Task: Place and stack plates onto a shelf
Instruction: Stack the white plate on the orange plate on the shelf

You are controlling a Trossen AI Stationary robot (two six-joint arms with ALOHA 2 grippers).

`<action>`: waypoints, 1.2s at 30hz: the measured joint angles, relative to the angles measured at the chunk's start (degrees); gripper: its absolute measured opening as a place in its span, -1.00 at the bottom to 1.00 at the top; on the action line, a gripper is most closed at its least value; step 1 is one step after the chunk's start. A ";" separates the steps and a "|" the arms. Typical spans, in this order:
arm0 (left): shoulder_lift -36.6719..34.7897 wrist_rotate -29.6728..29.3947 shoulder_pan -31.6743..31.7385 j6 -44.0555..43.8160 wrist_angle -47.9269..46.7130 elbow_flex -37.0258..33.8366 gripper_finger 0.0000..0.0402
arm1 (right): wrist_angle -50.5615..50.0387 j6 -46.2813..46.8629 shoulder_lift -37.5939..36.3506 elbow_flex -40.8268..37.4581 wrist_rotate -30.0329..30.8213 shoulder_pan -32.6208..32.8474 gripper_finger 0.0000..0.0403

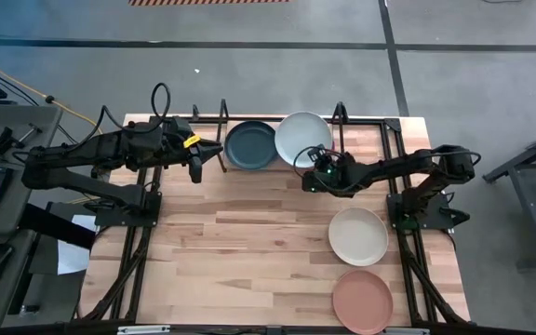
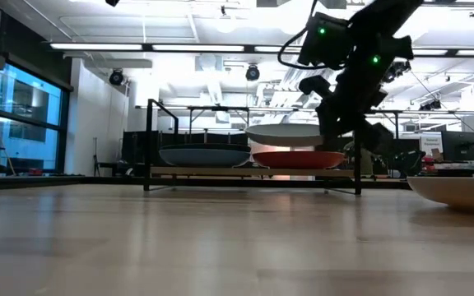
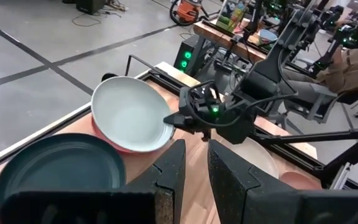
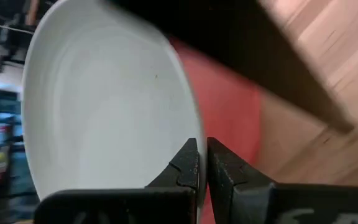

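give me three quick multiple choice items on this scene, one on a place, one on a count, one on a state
1. Where is the pale mint plate?
A. bare tabletop
B. over the coral red plate on the shelf
C. on the cream plate

2. How many plates lie on the tabletop off the shelf?
A. two
B. four
C. none

3. What is the right gripper doing?
A. hanging open
B. holding the dark green plate
C. pinching the mint plate's rim

Answers:
1 B, the low view shows mint just above red.
2 A, cream and terracotta pink plate.
3 C, its fingers close on the rim.
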 joint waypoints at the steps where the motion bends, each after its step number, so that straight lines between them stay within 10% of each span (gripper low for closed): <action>1: 0.00 -0.02 0.00 0.04 0.05 0.00 -0.72 | -2.42 0.00 0.00 0.82 -0.11 -0.32 -1.00; 36: 0.00 -0.08 0.04 1.15 -0.01 0.00 -0.72 | -9.80 -2.84 0.04 2.12 -3.15 -1.21 -0.94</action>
